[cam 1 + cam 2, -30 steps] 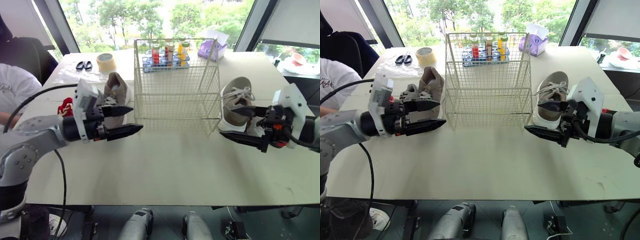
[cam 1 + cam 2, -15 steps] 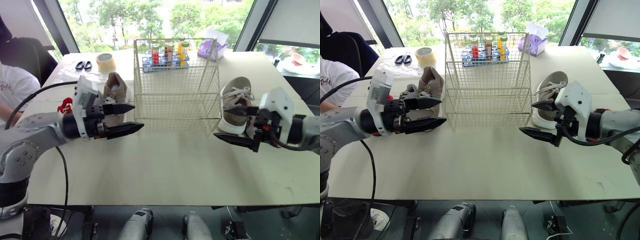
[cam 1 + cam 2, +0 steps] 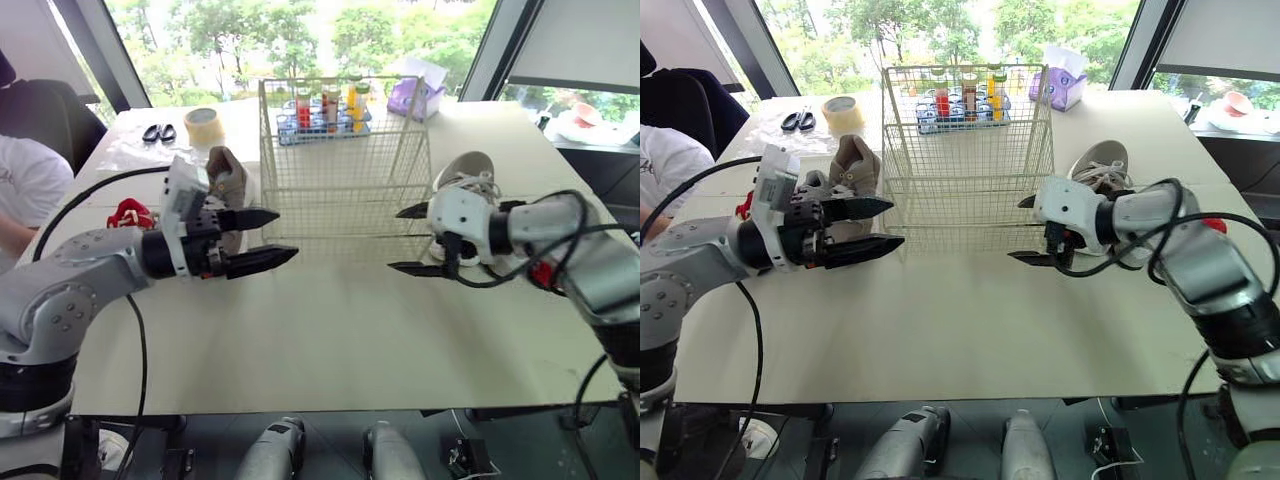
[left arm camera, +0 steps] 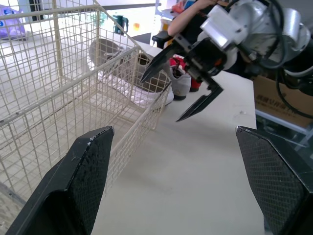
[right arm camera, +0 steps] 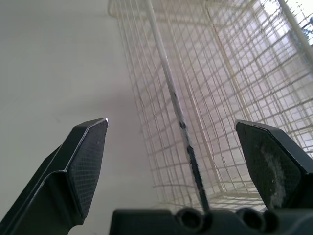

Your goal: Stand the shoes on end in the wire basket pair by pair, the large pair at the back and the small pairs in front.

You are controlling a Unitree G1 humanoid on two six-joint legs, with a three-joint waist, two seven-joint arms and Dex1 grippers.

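Now: both tools are spread wide and empty, and no shoe is in the basket (image 3: 345,160) yet.
Left tool (image 3: 287,232): released, just off the basket's front left corner, with the tan shoe (image 3: 228,180) behind it, beside the basket's left wall.
Right tool (image 3: 394,240): released, close to the basket's front right corner. The grey shoe (image 3: 462,170) lies on the counter (image 3: 330,330) right of the basket.
Risk: the right tool could snag the wire and drag the basket. A shallow grip may let a shoe twist or topple.

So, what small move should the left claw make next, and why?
Probably bring the left claw over to the tan shoe lying left of the wire basket and grip it: this claw is open and empty, and the basket holds no shoes.
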